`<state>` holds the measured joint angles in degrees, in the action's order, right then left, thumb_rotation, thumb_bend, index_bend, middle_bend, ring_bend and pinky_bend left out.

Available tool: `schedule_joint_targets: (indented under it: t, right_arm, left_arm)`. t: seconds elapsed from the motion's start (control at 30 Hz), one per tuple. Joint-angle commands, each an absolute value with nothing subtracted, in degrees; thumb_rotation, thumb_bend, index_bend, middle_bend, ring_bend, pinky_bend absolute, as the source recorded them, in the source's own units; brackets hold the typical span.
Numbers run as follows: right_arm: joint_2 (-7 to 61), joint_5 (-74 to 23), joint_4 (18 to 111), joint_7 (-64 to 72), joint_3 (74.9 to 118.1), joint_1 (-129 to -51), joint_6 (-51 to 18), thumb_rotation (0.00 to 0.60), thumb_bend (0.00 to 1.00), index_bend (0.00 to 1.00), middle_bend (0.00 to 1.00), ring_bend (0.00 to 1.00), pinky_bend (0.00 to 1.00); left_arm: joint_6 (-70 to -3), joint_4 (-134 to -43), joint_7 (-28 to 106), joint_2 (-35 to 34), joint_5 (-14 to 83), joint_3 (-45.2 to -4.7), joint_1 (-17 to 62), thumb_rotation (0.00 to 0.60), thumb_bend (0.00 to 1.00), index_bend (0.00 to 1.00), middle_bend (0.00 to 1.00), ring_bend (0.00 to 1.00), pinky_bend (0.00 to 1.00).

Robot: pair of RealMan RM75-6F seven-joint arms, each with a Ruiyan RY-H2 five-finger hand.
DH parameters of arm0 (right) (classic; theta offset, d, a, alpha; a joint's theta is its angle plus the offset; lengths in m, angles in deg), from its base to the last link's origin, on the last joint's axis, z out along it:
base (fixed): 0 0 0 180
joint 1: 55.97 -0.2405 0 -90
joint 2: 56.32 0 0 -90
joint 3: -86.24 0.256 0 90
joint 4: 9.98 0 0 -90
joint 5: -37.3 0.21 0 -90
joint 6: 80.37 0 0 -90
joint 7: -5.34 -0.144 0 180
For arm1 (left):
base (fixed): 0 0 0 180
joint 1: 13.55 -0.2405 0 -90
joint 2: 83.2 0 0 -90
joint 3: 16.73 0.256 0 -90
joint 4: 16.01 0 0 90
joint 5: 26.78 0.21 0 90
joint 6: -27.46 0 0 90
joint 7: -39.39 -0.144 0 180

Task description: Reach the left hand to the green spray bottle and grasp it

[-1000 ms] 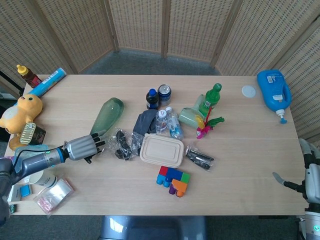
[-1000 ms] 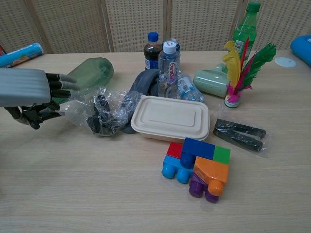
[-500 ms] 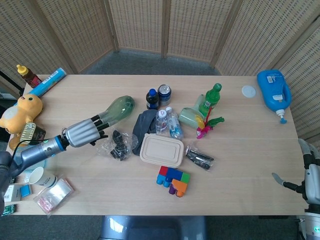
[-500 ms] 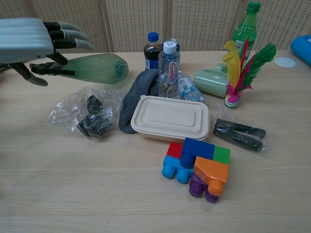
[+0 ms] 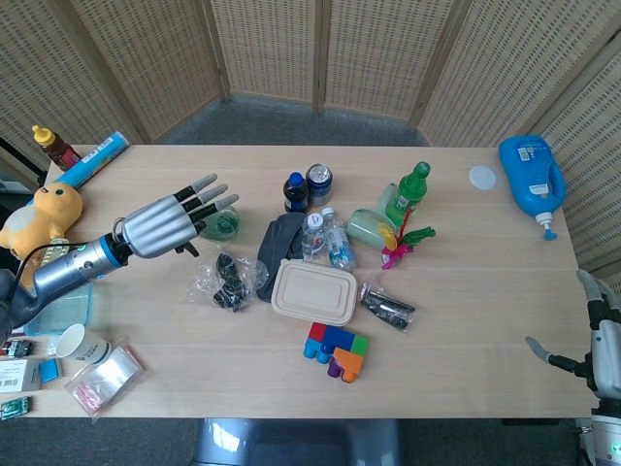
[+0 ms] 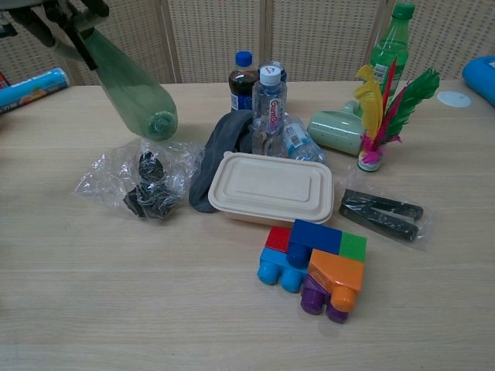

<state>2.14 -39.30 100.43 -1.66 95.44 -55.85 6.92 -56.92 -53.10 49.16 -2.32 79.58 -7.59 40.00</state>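
- Nearest the robot: a stack of toy building blocks [image 6: 313, 267], blue, red, green, orange and purple.
- Right hand [image 5: 592, 335] sits way out at 4 o'clock, off the table edge. It's open, fingers straight and thumb spread apart.
- Mid-table there's a beige lidded food container [image 6: 272, 187], a crinkly clear bag with dark stuff inside [image 6: 145, 184] at its 9 o'clock, and a black item in a plastic sleeve [image 6: 382, 213] at its 3 o'clock.
- Left hand [image 5: 167, 222] is up off the table around 9 o'clock, holding the green spray bottle [image 6: 130, 83]. The bottle is in the air, tilted, its free end pointing down toward the bag. Fingers [image 5: 208, 193] look stretched along it in the head view.
- Further back: water bottles [image 6: 268, 97], a dark soda bottle [image 6: 242, 79], a green drink bottle [image 6: 394, 44] and a feather shuttlecock [image 6: 379, 116].
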Motion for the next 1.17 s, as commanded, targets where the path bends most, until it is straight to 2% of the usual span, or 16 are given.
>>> schedule_joint_targets:
  t: [0.03, 0.5, 0.87, 1.17]
  right_arm:
    - [1.89, -39.54, 100.61, -2.08, 95.42, -55.74, 7.08, 0.584, 0.00, 0.00, 0.00, 0.00, 0.00]
    - [1.20, -40.81, 101.26, -3.17, 94.93, -55.48, 7.38, 0.583, 0.00, 0.00, 0.00, 0.00, 0.00]
    - [1.60, -40.96, 101.35, -1.82, 94.63, -55.56, 7.52, 0.580, 0.00, 0.00, 0.00, 0.00, 0.00]
    - [1.94, -40.70, 101.14, -1.18, 94.48, -55.83, 7.07, 0.582, 0.00, 0.00, 0.00, 0.00, 0.00]
  left_arm:
    - [-56.26, -57.28, 46.63, -5.46, 79.27, -9.23, 41.83, 0.600, 0.00, 0.87, 0.00, 0.00, 0.05]
    - [-53.58, -70.98, 41.07, -17.28, 77.14, -16.90, 47.51, 0.600, 0.00, 0.87, 0.00, 0.00, 0.05]
    - [-51.86, -76.08, 39.37, -22.88, 75.50, -24.18, 52.48, 0.600, 0.00, 0.87, 0.00, 0.00, 0.05]
    - [-50.83, -77.47, 38.44, -24.42, 75.45, -25.81, 52.95, 0.600, 0.00, 0.87, 0.00, 0.00, 0.05]
